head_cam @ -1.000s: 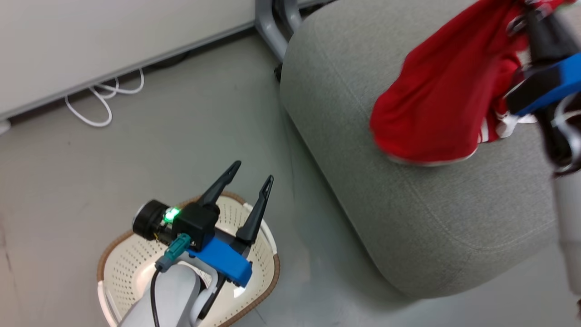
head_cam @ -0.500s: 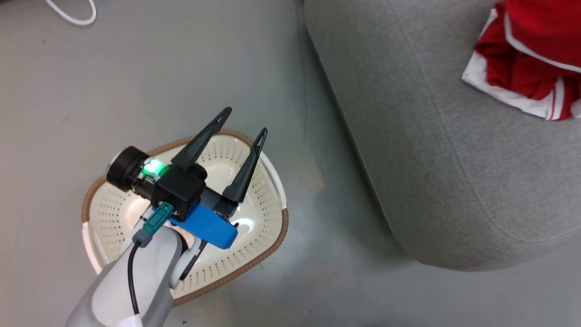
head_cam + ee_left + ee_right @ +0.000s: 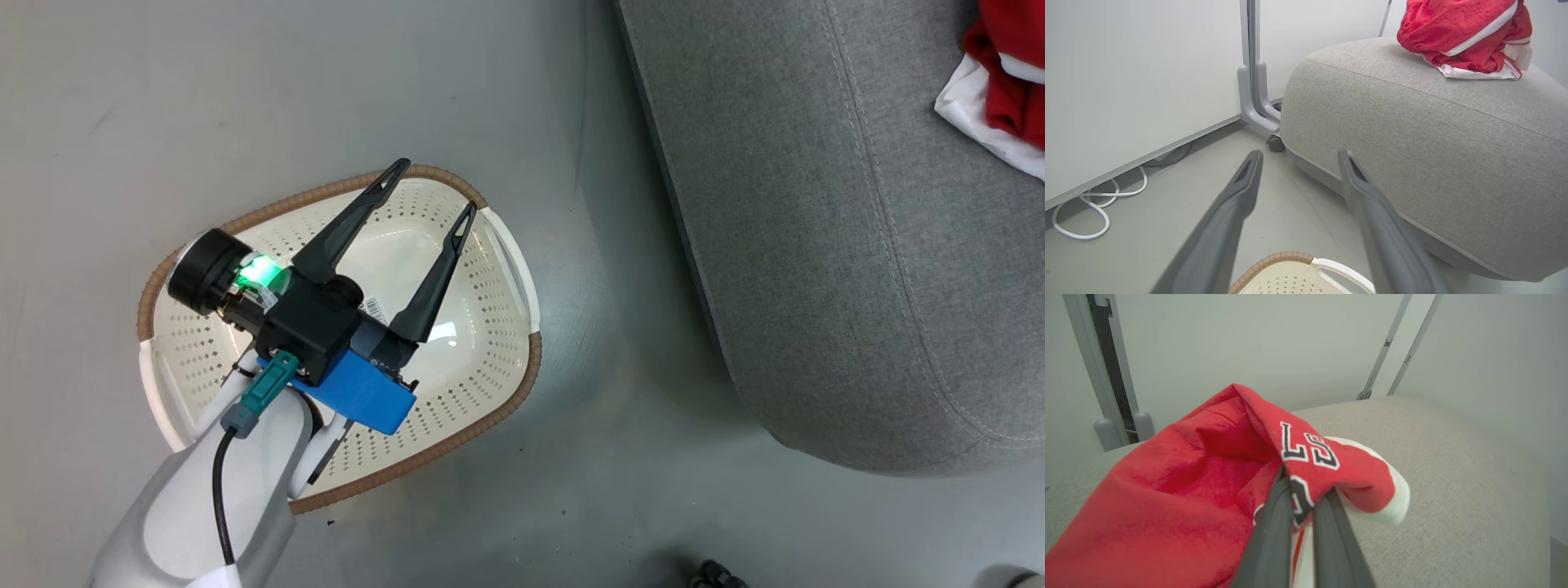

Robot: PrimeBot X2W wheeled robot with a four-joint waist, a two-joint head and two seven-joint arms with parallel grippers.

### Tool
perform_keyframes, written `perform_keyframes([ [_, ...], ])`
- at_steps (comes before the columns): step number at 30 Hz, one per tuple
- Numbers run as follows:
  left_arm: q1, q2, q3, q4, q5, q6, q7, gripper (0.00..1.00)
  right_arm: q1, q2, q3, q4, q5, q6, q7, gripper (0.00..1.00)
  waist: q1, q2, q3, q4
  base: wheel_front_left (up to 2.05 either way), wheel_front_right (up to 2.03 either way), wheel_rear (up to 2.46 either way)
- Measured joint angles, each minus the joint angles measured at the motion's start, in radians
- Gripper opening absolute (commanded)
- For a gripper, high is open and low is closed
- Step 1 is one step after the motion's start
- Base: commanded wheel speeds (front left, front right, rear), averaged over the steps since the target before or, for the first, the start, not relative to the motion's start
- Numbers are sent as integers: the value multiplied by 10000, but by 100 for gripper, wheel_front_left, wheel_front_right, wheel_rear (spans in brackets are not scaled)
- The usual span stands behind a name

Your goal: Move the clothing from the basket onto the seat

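The cream basket point(image 3: 498, 269) with its brown rim point(image 3: 1278, 258) stands on the grey floor, with a small label on its pale bottom. My left gripper point(image 3: 434, 189) hangs over it, open and holding nothing; its fingers point(image 3: 1241, 192) point toward the sofa. The grey sofa point(image 3: 816, 245) lies to the right. Red clothing with white trim point(image 3: 1466, 36) is bunched on top of it, seen at the corner point(image 3: 1008, 90) of the head view. My right gripper point(image 3: 1306, 490) is shut on the lettered red jersey point(image 3: 1188, 490), low over the sofa cushion point(image 3: 1453, 506).
A white wall panel with a grey post foot point(image 3: 1251, 94) and a small caster point(image 3: 1275, 143) stands behind the sofa's end. A white cable point(image 3: 1081, 204) loops on the floor by the wall. A dark wheel-like part point(image 3: 718, 576) shows at the bottom edge.
The head camera has swung down and left, so the basket sits higher and the sofa's clothing has slid to the top right corner. The right gripper has left that view. The left gripper stays open over the basket.
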Motion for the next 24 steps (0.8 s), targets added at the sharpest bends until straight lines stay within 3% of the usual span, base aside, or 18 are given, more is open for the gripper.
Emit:
perform_keyframes([
  [16, -26, -40, 59, 84, 12, 0, 0, 100, -323, 159, 82, 1778, -211, -2, -759, 0, -1, 0, -86, -16, 0, 0, 0],
  [19, -26, -109, 25, 132, 12, 0, 0, 100, -408, 15, 105, 1946, -219, -2, -871, 49, 0, 0, -152, 10, 0, 0, 0],
  [20, -27, -125, 8, 161, 12, 0, 0, 100, -412, -8, 117, 1990, -255, -2, -897, 95, 0, 0, -190, 19, 0, 0, 0],
  [21, -27, -150, -2, 186, 10, 0, 0, 100, -412, -17, 128, 2027, -278, -2, -915, 100, 0, 0, -238, 28, 0, 0, 0],
  [24, -26, -234, -15, 244, -17, 0, 0, 100, -411, -63, 194, 2130, -343, -2, -953, 100, -1, 0, -409, 64, 0, 0, 0],
])
